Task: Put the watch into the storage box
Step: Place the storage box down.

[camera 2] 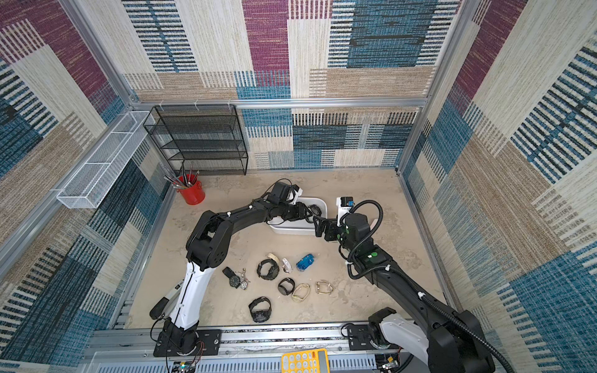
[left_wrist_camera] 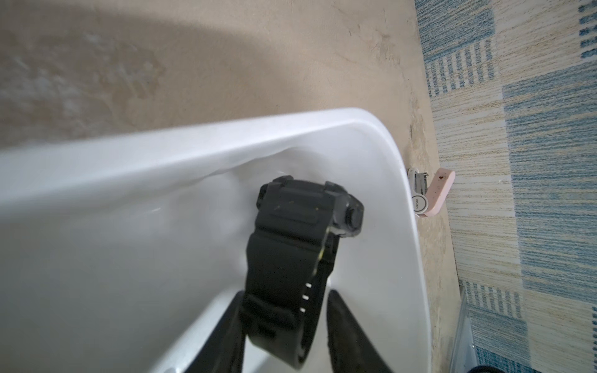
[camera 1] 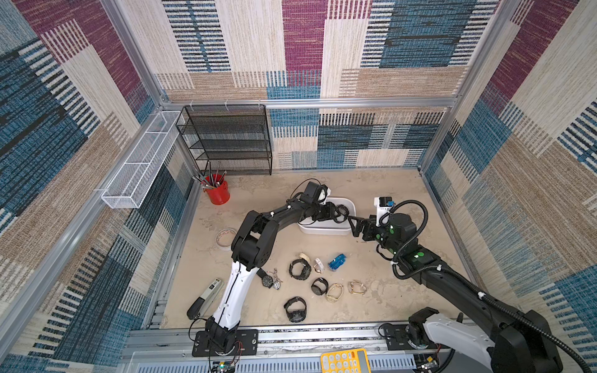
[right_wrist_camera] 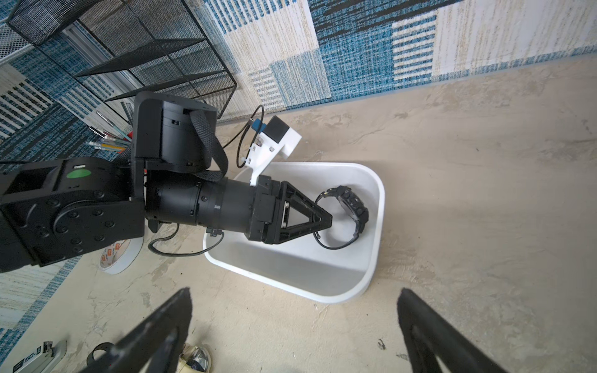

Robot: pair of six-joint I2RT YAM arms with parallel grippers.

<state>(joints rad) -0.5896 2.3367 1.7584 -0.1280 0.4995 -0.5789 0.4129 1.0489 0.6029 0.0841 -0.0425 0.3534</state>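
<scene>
While the black watch (right_wrist_camera: 353,206) stands on edge inside the storage box (right_wrist_camera: 376,245), near one end, the left pincer (left_wrist_camera: 286,300) reaches in over the rim with its jaws either side of the strap loop. They sit close to the band, and whether they pinch it or merely flank it cannot be told. The right pincer (camera 1: 352,227) hangs spread wide and empty just outside that end of the box, above the worktop (camera 1: 387,300). The watch looks like a chunky resin sports model: probably light overall but head-heavy, with a rigid case and a pliant, matte band fastened into a hoop. Such a band likely grips well and flexes rather than slips, so the flat of the strap close to the case seems the soundest hold. The rounded case with its side buttons would offer poorer purchase. Several other watches (camera 1: 299,268) lie grouped on the worktop nearer the robot.
</scene>
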